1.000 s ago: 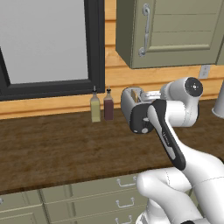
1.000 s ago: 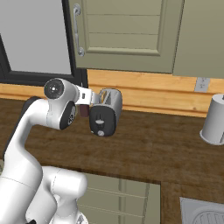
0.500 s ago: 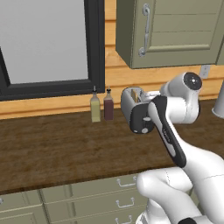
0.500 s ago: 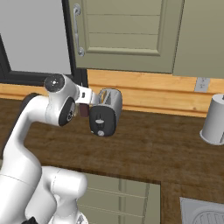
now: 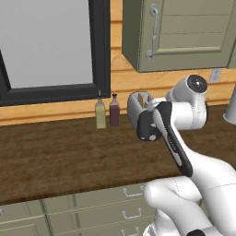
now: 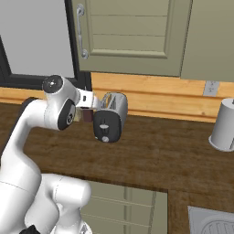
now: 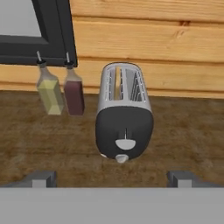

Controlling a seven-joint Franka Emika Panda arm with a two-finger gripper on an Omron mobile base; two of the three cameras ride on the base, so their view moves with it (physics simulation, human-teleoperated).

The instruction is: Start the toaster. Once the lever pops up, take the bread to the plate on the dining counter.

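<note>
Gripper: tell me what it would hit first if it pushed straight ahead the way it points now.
Probably the toaster: its dark end panel faces the open gripper head on, between the jaws' line. Nothing seems to lie in between, though depth is hard to judge.

The small boxy toaster (image 7: 124,116) has a brushed silver metal shell with a soft sheen and a smooth, matt dark plastic end panel. It stands on a dark brown wood-grain counter top (image 7: 183,135), matt and streaky. Behind runs a warm, smooth plank wall of pale wood (image 7: 148,39); two small glossy bottles (image 7: 61,89) look like glass
</note>
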